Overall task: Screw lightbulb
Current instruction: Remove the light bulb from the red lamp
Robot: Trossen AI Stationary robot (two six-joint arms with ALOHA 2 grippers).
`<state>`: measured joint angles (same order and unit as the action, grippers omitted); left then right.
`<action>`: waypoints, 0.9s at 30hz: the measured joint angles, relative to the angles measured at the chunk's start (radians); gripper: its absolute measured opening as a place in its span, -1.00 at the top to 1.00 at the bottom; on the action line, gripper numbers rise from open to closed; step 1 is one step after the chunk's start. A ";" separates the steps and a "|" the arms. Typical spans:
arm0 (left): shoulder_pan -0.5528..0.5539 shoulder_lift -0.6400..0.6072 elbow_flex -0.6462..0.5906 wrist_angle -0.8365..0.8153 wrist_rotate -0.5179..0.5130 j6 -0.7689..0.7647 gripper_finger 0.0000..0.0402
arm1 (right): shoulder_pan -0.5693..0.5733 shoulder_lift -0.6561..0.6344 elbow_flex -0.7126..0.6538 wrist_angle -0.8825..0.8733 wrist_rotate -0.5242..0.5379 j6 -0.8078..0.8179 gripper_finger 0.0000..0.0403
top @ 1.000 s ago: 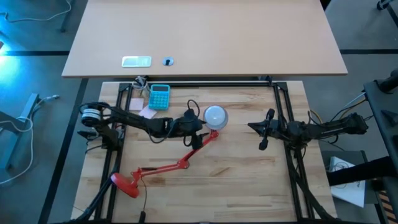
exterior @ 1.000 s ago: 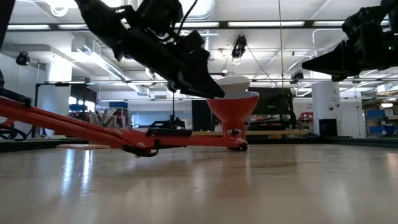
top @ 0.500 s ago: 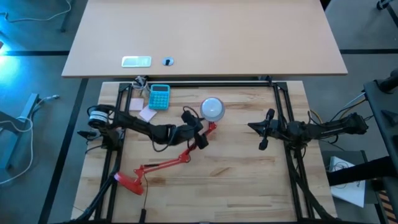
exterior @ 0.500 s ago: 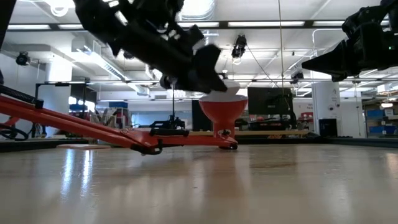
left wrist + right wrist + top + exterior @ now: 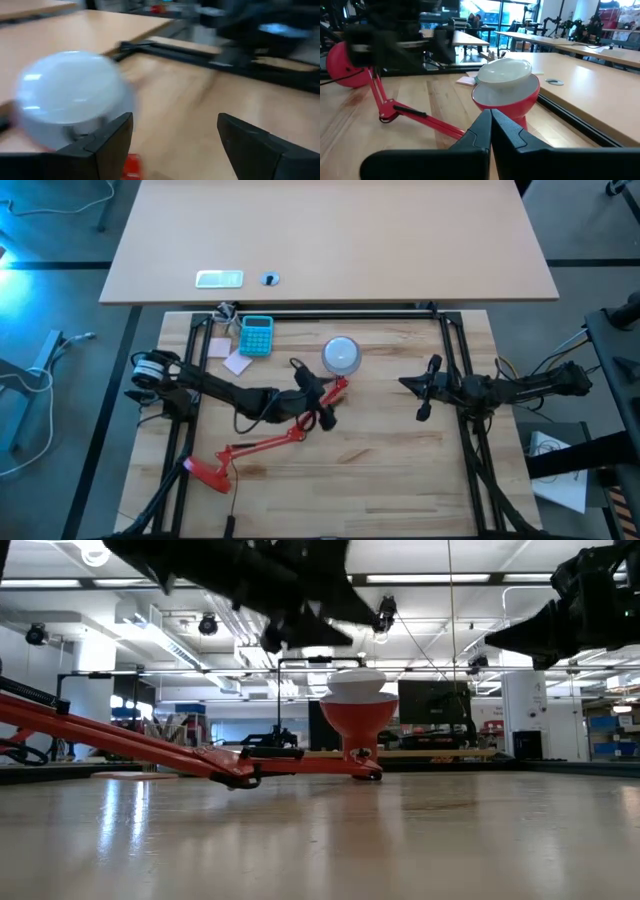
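The lightbulb (image 5: 342,354) sits in the upturned red cone shade (image 5: 356,722) of a desk lamp, dome up and neck down inside the cone, so its long axis stands roughly upright; from above only the round white dome shows, and in the low view (image 5: 355,683) it rises as a white cap over the shade's rim. The right wrist view (image 5: 504,71) shows the dome tipped slightly in the shade (image 5: 507,102). The lamp's jointed red arm (image 5: 270,443) runs across the wooden table (image 5: 390,480) to its round red base (image 5: 206,475) near the front left. The left gripper (image 5: 322,404) hovers just beside the shade, on its front side, clear of the bulb, its fingers (image 5: 107,142) spread apart with nothing between them; the left wrist view shows the bulb (image 5: 70,102) close ahead. The right gripper (image 5: 425,392) waits well apart toward the right side of the table, its fingers (image 5: 487,132) pressed together. A turquoise calculator (image 5: 256,335) lies near the table's back edge.
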<state>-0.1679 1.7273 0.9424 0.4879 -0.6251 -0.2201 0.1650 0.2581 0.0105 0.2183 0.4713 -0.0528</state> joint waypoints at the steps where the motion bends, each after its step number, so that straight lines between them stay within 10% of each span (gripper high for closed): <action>1: -0.013 -0.009 0.000 0.001 0.026 -0.002 -0.40 | 0.000 0.000 0.000 0.010 0.000 0.001 1.00; 8: -0.030 -0.118 -0.047 -0.068 0.049 0.022 -0.40 | -0.014 0.019 0.015 0.133 0.149 0.440 1.00; 27: 0.146 -0.385 -0.343 -0.057 0.217 0.096 -0.23 | -0.033 0.900 0.458 0.128 0.099 0.254 0.99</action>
<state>-0.0223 1.3422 0.5997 0.4309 -0.4078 -0.1237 0.1318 1.1578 0.4680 0.3462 0.5700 0.2015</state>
